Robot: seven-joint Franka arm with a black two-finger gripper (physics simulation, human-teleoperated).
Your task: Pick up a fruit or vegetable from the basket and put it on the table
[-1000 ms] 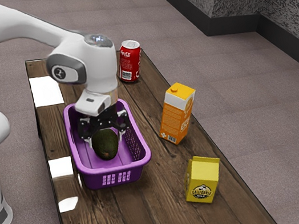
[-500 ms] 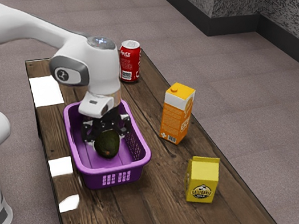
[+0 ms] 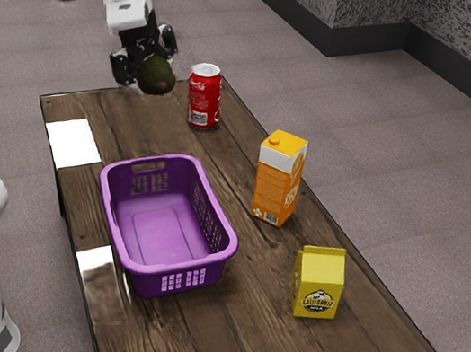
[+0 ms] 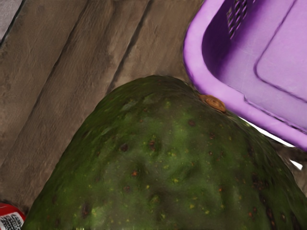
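My gripper (image 3: 146,64) is up at the far end of the table in the exterior view, shut on a dark green avocado (image 3: 156,76). The avocado hangs from the fingers, close to the red can. In the wrist view the avocado (image 4: 168,163) looms large just under my hand. The purple basket (image 3: 178,265) stands upright on the wooden table (image 3: 180,350), with nothing inside it. Its rim (image 4: 211,81) shows beyond the avocado in the wrist view.
A red cola can (image 3: 204,97) stands near the table's far end, beside the held avocado. An orange juice carton (image 3: 278,179) and a yellow milk carton (image 3: 318,283) stand toward the exterior view's right of the basket.
My gripper has lifted the avocado out of the basket and carried it to the table's far end, toward the top of the exterior view. Basket, can and cartons have stayed put.
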